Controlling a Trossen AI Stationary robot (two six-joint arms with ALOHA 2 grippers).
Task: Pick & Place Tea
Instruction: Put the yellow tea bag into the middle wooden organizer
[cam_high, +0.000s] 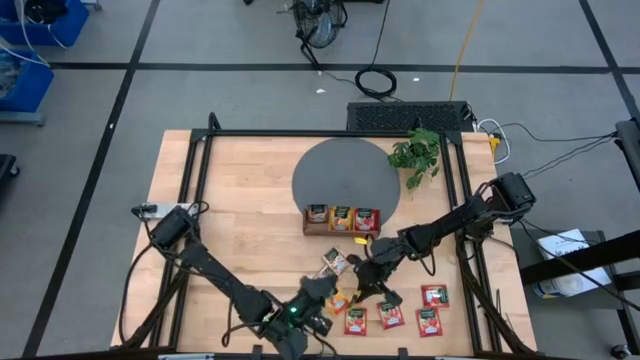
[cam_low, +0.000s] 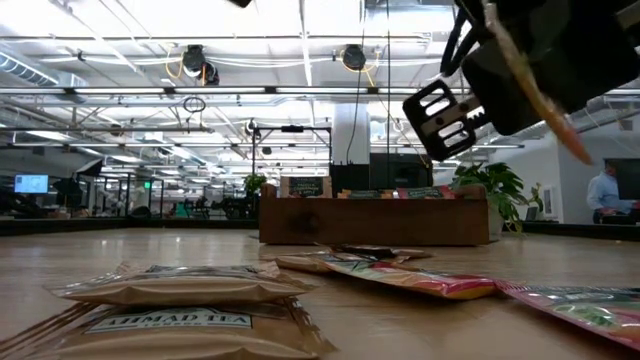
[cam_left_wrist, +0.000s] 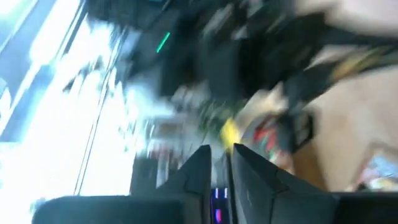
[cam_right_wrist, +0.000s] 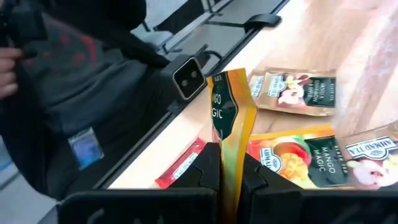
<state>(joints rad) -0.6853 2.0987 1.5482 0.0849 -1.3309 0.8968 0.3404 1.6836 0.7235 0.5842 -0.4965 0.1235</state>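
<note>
While we hold an orange-yellow sachet (cam_right_wrist: 231, 118) on edge between the closed fingers of our right tool (cam_right_wrist: 230, 168), its flat faces stand upright, which we judge suits dropping it into a slot of the wooden tray (cam_high: 341, 220). That tray sits at the near edge of the dark round mat (cam_high: 340, 175), with sachets standing in its slots. Our right arm reaches in from the tabletop's (cam_high: 240, 200) right edge, stretched low toward the middle, its tool (cam_high: 372, 268) lifted just clear of the loose sachets. Beneath it in the right wrist view lie another orange-yellow sachet (cam_right_wrist: 298, 158) and a beige-green sachet (cam_right_wrist: 298, 92); four red sachets (cam_high: 390, 317) lie near the front edge, well apart from the tray.

Our left arm runs from the left side along the front edge, elbow low, with its left tool (cam_high: 318, 293) close beside the right one and over the loose pile. Its fingers (cam_left_wrist: 199, 171) show a narrow gap in the left wrist view, and we see nothing between them, so we read it as slightly open and empty.

A small potted plant (cam_high: 418, 152) stands at the far right.
</note>
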